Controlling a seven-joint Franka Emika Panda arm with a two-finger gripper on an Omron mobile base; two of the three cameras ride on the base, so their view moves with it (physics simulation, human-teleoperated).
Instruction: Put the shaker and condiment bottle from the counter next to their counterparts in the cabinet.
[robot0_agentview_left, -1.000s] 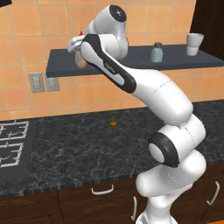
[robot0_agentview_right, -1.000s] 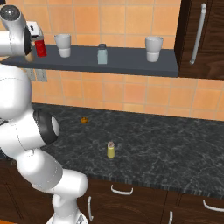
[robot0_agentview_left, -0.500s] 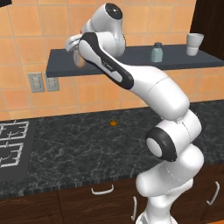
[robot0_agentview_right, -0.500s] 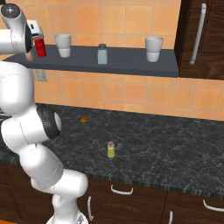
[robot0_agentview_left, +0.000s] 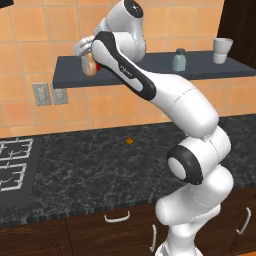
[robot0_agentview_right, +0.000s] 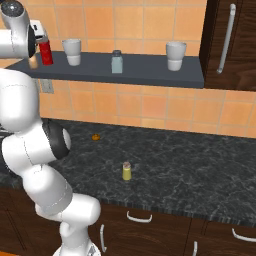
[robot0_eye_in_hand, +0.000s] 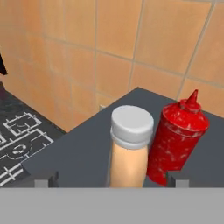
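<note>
tan condiment bottle with whitish cap, red squeeze bottle

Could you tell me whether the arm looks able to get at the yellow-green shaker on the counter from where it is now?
Probably yes. The shaker stands alone on the counter, nothing close around it. The claw is open up at the cabinet, astride the condiment bottle, so it must back off first.

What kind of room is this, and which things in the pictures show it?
Most likely a kitchen, in a rendered scene. A stove burner grate sits in a black marbled counter above dark drawers, and a wall shelf against orange tiles carries cups, a shaker and condiment bottles.
</note>
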